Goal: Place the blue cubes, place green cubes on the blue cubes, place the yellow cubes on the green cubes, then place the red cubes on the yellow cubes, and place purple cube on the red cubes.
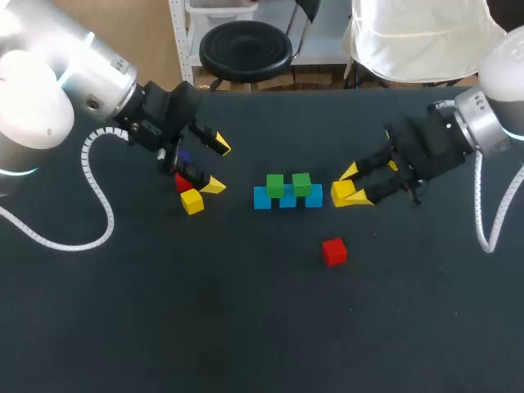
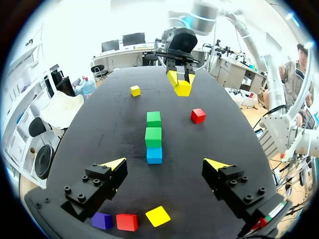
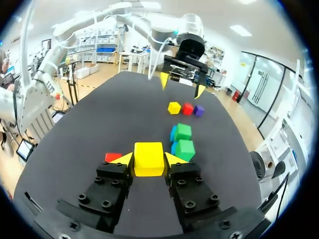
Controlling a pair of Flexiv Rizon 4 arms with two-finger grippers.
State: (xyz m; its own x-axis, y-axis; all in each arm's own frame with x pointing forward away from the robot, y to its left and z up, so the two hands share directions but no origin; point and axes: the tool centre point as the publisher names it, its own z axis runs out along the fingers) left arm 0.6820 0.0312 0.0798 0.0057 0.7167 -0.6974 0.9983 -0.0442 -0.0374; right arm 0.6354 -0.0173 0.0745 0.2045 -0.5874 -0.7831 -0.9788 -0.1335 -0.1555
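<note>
Right gripper (image 3: 149, 161) is clamped on a yellow cube (image 1: 342, 193), both fingers against its sides. It hangs just beside the right end of the row of blue cubes (image 1: 287, 199) in the middle of the table (image 1: 246, 327). Two green cubes (image 1: 275, 185) sit on the blue row. A lone red cube (image 1: 334, 251) lies apart, nearer the front. Left gripper (image 2: 166, 167) is open, nothing between its fingers. Close under it, side by side: second yellow cube (image 2: 158, 216), second red cube (image 2: 127, 222), purple cube (image 2: 101, 220).
</note>
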